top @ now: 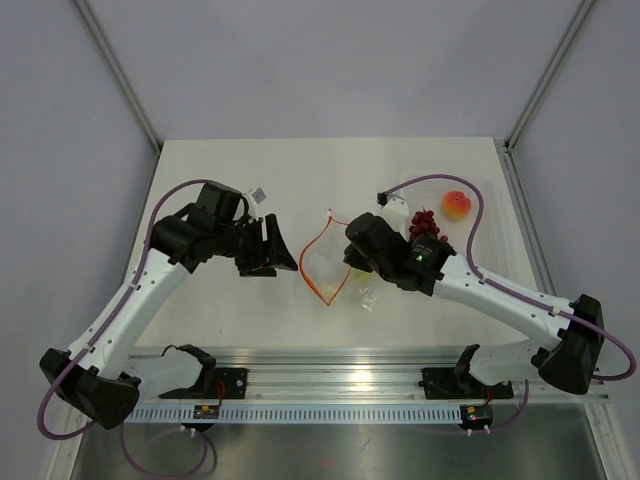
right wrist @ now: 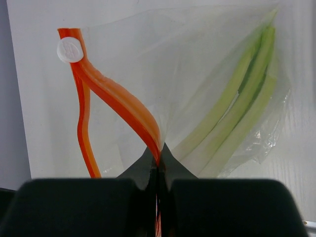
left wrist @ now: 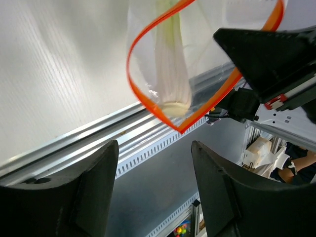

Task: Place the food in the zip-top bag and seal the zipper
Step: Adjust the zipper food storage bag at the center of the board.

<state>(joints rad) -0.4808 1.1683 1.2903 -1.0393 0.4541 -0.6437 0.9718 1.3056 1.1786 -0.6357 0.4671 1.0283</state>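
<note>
The left gripper (top: 270, 250) hangs left of the middle of the table (top: 240, 175), fingers spread, holding nothing. Just beside it, mid-table, the bag (top: 322, 268) gapes open with pale stalks (right wrist: 237, 118) inside. The right gripper (right wrist: 157, 160) pinches its orange zipper (right wrist: 113, 94). Grapes (top: 423, 224) and peach (top: 456, 205) lie near the far right corner.

- crinkly clear zip-top bag (right wrist: 197, 64) gapes toward left gripper (top: 283, 247), white table (top: 300, 180) open between
- long pale-green stalks (right wrist: 232, 108) crowd its inside
- right gripper (right wrist: 158, 157), pinching orange-red zipper (right wrist: 118, 101), stands between bag and dark red grapes (top: 424, 226)
</note>
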